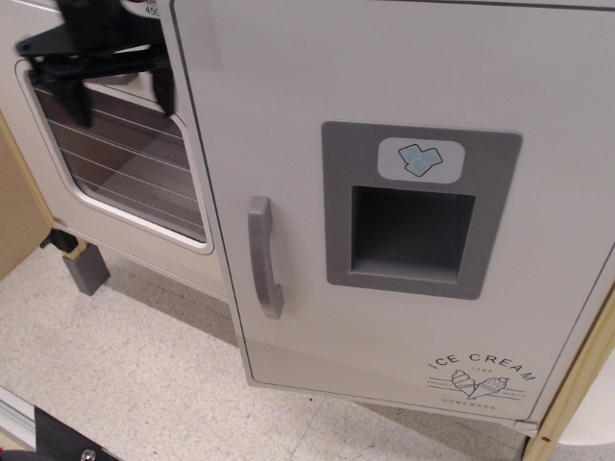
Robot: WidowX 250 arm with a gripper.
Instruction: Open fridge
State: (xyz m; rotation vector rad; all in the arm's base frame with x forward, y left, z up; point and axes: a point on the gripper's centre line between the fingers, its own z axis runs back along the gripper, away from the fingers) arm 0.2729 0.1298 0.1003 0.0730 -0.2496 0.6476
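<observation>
White fridge (384, 211) — right of gripper (115, 91) (apart)

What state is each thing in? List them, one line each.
fridge: door partly open.
fridge handle: upright, untouched.
ice-dispenser recess: empty.
oven door: looks shut.
gripper: open, fingers pointing down in front of the oven door's window, holding nothing, apart from the fridge handle.

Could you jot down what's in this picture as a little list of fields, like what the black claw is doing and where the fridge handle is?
gripper: black, open, top left, in front of the oven door
fridge: white door, partly open
fridge handle: grey, vertical, near the door's left edge, untouched
ice dispenser recess: grey, blue cube mark above
print: ICE CREAM, lower right
</observation>
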